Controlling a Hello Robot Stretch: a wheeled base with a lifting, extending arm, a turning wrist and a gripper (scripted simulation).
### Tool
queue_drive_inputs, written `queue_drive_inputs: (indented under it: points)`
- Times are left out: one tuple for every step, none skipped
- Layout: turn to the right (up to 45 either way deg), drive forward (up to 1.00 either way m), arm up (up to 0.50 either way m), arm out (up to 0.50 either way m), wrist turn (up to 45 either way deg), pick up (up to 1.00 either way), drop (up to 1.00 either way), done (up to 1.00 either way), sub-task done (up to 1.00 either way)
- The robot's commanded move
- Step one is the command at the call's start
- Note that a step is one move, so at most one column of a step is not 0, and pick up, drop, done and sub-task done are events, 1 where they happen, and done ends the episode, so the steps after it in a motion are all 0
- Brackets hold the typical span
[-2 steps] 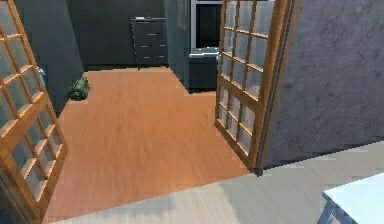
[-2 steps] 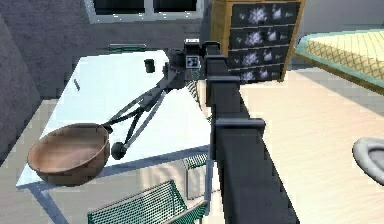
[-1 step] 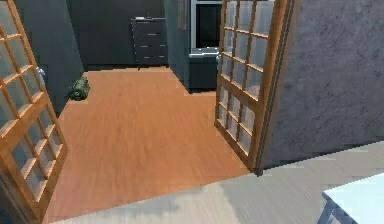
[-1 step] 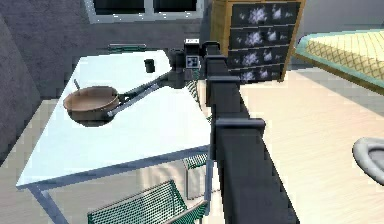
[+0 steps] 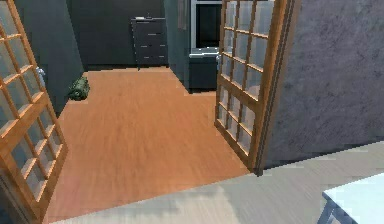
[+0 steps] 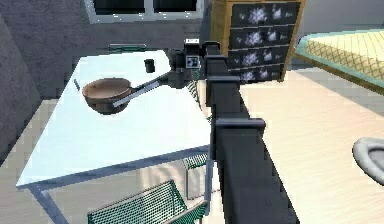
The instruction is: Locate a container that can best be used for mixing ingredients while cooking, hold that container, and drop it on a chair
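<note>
Looking from near edge of arm side view: green chair (image 6: 145, 205) sits at white table (image 6: 60, 150). Arm (image 6: 235, 150) rises past table's right side. Bowl (image 6: 108, 93) shows farther out, against table top, toward its left: brown, round, shallow, darker inside, paler rim. Gripper (image 6: 128, 94) reaches left, fingers ending at bowl's rim; touching or not, I cannot tell. Grip state I cannot tell either, nor whether it holds bowl. Small dark cup (image 6: 149, 65) stands beyond. Farther still: second chair (image 6: 128, 47), flowered dresser (image 6: 258, 35), bed (image 6: 345, 50).
</note>
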Motion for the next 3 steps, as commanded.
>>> queue_drive_inputs:
  points:
    - [0.0, 0.0, -0.38, 0.0, 0.0, 0.0, 0.0, 0.0, 0.0]
    - [0.0, 0.0, -0.5, 0.0, 0.0, 0.0, 0.0, 0.0, 0.0]
    - [0.0, 0.0, 0.0, 0.0, 0.0, 0.0, 1.0, 0.0, 0.0]
